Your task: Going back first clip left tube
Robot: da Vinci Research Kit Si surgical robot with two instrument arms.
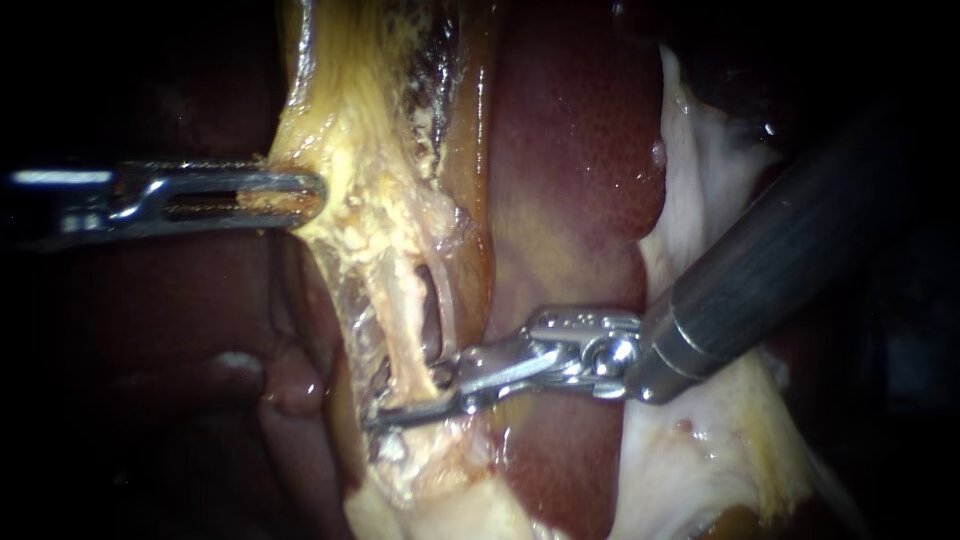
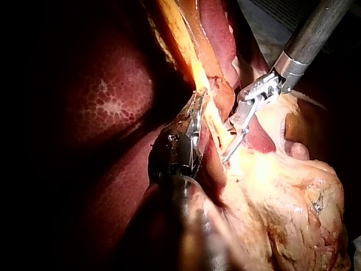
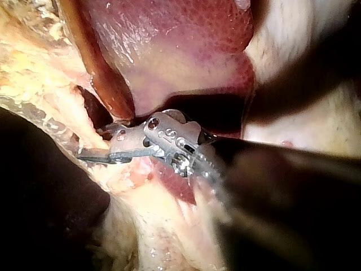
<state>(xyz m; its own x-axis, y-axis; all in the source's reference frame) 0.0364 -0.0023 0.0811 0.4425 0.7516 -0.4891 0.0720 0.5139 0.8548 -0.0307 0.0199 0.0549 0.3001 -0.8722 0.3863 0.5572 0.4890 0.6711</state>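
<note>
**Backing off the left tube**

We judge the step in hand to be the withdrawal. Our right instrument (image 1: 385, 400) sits low on the left tube (image 1: 400, 310). Its jaws stand apart by a narrow gap, and the tube lies between them. We cannot tell a clip from the jaw metal there. The next move calls for a straight pull back along the shaft, over the liver (image 1: 570, 150), without snagging the thinner tube (image 1: 447, 310) just beside the jaws. Our left instrument (image 1: 290, 195) has its jaws clamped on the yellowish tissue band (image 1: 350, 120), and the band looks taut.
</note>
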